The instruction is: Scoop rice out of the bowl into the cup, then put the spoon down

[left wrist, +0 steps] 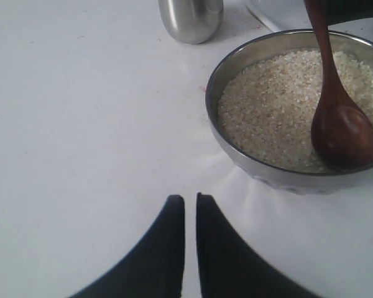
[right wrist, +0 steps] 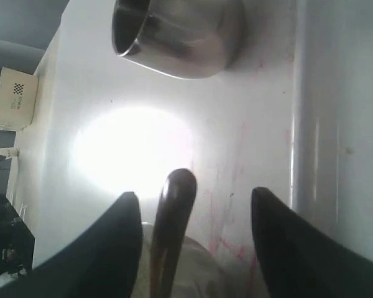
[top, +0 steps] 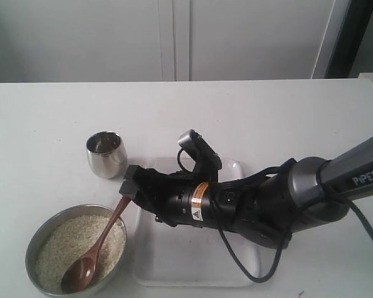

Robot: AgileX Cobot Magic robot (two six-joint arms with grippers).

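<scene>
The grey metal bowl (top: 32, 242) sits at the front left, filled with off-white rice (top: 65, 245). The wooden spoon (top: 87, 264) lies in it, its oval end on the rice and its handle sloping up over the rim. My right gripper (top: 129, 185) is open around the handle's tip, and neither finger presses on it. The right wrist view shows the spoon handle (right wrist: 174, 211) between the spread jaws of the right gripper (right wrist: 194, 192), with the shiny cup (right wrist: 180, 34) beyond. That cup (top: 105, 154) stands behind the bowl. My left gripper (left wrist: 190, 197) is shut and empty, near the bowl (left wrist: 214, 93).
A shallow white tray (top: 174, 264) lies right of the bowl, under my right arm. The black arm and its cables stretch across the tray from the right. A white wall stands behind the table. In the left wrist view the spoon (left wrist: 342, 127) rests on the rice (left wrist: 267, 112).
</scene>
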